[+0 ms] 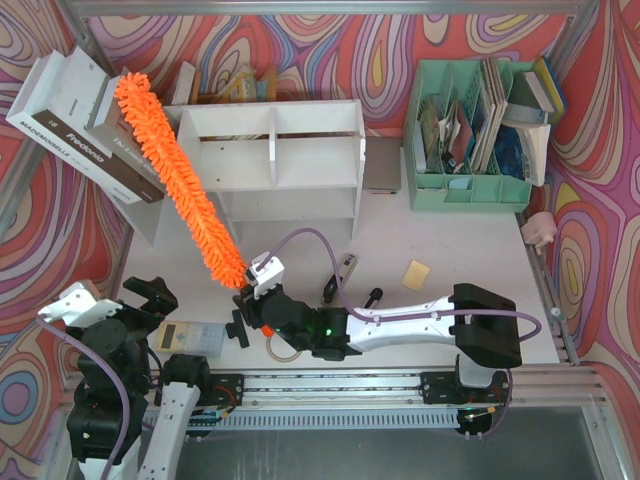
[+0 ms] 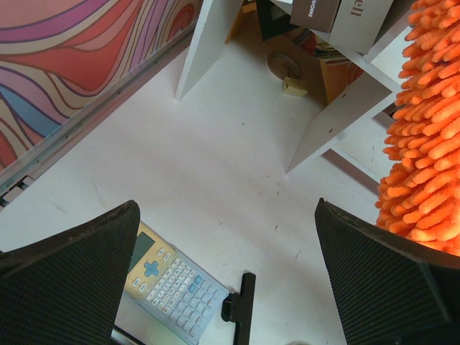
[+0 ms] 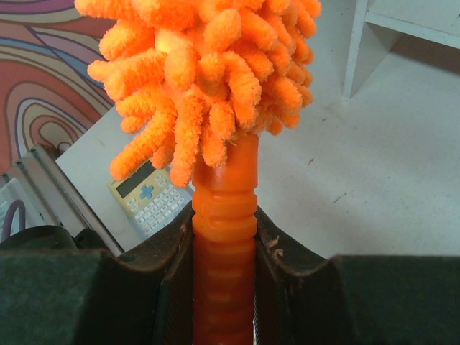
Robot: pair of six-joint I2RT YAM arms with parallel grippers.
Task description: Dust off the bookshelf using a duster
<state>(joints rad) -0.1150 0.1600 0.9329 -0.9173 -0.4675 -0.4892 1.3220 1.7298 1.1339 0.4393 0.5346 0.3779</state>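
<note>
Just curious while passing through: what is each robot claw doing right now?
Left gripper: open, holding nothing.
Right gripper: closed on the thin orange plastic handle of the long fluffy orange duster.

- The duster (image 1: pixel 180 175) slants from the right gripper (image 1: pixel 255 285) across the left end of the bookshelf (image 1: pixel 300 115), barring the way in from that side — tilted books (image 1: pixel 85 130) crowd the corner behind it.
- A mint file organiser (image 1: pixel 465 150) walls off the right, near the shelf.
- Bare table (image 1: pixel 450 235) lies open before the shelf's right half.
- A calculator (image 1: pixel 190 337) and small black-handled tools (image 1: pixel 373 297) litter the near edge, by the arms.
</note>
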